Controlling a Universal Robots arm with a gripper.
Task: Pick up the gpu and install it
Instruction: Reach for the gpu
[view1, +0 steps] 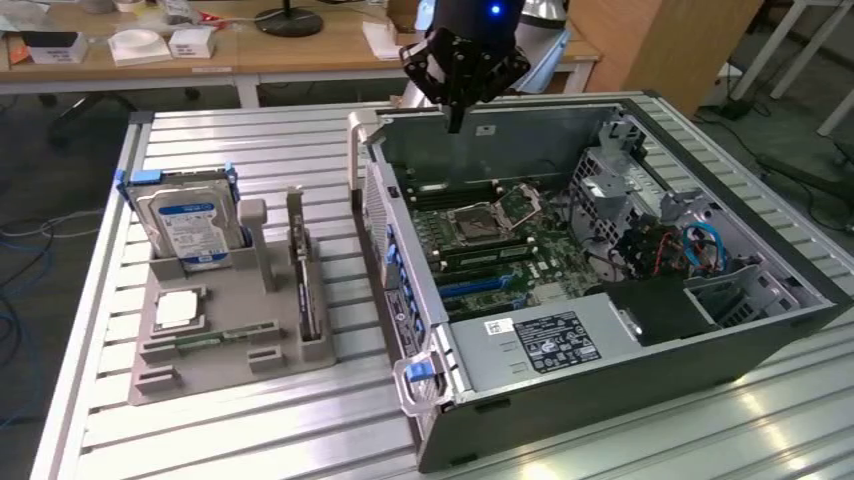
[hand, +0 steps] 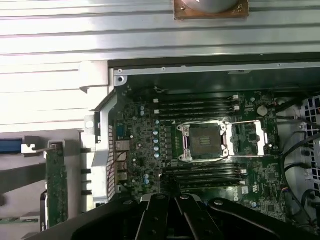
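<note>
gpu (view1: 307, 280) stood upright in the grey holder (view1: 200, 375), well apart from the jaws and outside the case (view1: 641, 400). gripper (view1: 457, 122) hung over the case's rim, jaws pressed together, empty. pickup and installing were both not yet done.

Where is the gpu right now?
In the exterior view the gpu stands on edge in the grey holder tray on that view's left, between the hard drive and the open computer case.
</note>
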